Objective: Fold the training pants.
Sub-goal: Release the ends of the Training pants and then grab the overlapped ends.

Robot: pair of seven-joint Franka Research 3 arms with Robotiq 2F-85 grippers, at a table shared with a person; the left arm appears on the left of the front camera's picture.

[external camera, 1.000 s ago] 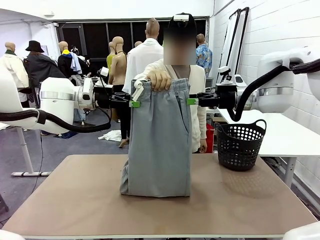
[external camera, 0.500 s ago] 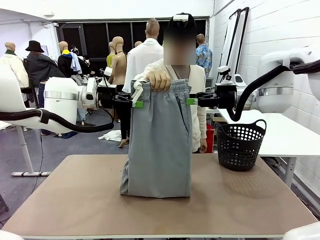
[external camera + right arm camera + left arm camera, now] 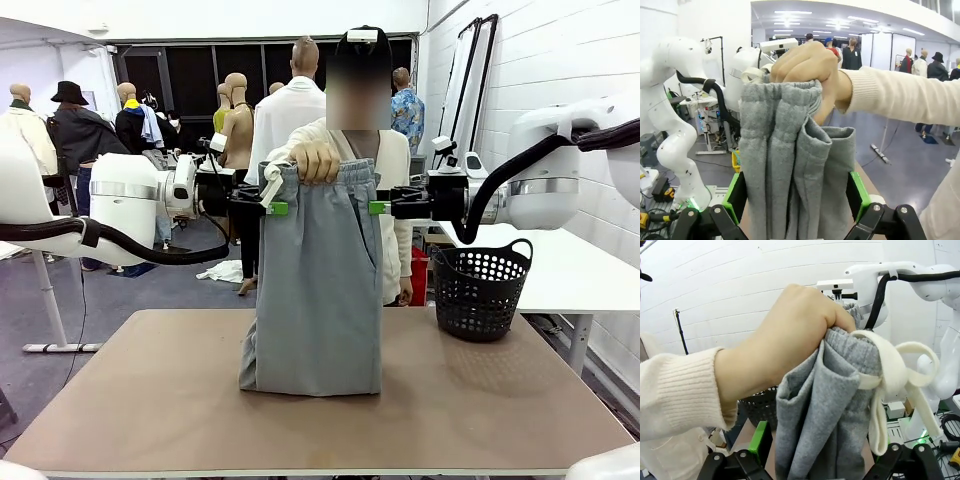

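A person's hand (image 3: 318,160) holds the light grey training pants (image 3: 320,290) up by the bunched waistband, with the leg ends resting on the brown table (image 3: 500,400). My left gripper (image 3: 272,207) sits at the pants' left edge just below the waistband, and my right gripper (image 3: 378,207) at the right edge. In the left wrist view the grey fabric (image 3: 825,405) and a white drawstring (image 3: 890,375) hang between the spread fingers of my left gripper (image 3: 825,455). In the right wrist view the folds (image 3: 790,150) hang between my right gripper's (image 3: 797,200) green pads (image 3: 735,197), which stand wide apart.
A black perforated basket (image 3: 480,290) stands at the table's back right. A white table (image 3: 560,265) lies beyond it on the right. The person stands directly behind the pants at the far edge.
My left gripper has barely moved, still at the pants' left edge. My right gripper has shifted slightly left towards the right edge. The person's hand and the pants have stayed put.
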